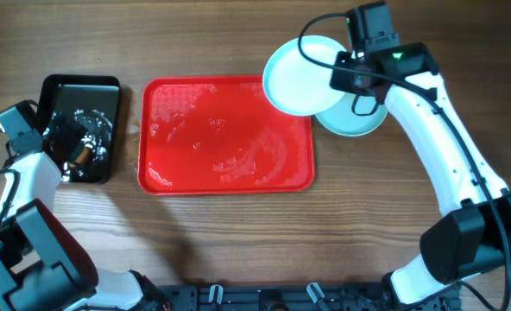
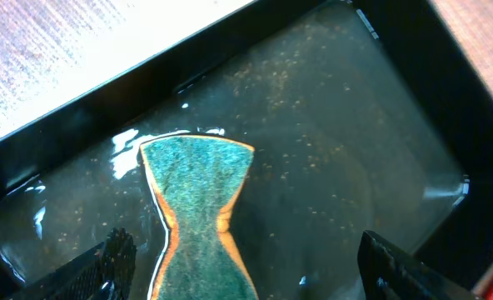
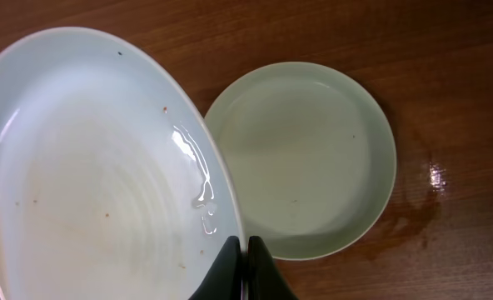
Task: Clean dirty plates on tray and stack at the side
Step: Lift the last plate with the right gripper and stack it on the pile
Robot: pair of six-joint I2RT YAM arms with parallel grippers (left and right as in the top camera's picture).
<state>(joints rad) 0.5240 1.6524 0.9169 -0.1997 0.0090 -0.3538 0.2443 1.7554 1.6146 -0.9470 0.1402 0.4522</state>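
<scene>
My right gripper (image 1: 346,73) is shut on the rim of a pale plate (image 1: 300,76) and holds it in the air over the red tray's (image 1: 225,134) far right corner. In the right wrist view the held plate (image 3: 97,167) is wet, with small specks, and my fingers (image 3: 245,258) pinch its edge. A second plate (image 1: 359,117) lies on the table to the right of the tray, also in the right wrist view (image 3: 313,158). My left gripper (image 2: 246,258) is open over a green sponge (image 2: 201,217) in the black tray (image 1: 83,130).
The red tray is wet and holds no plates. The black tray (image 2: 371,108) holds shallow water with specks. Wet patches lie on the wood beside the resting plate (image 3: 434,175).
</scene>
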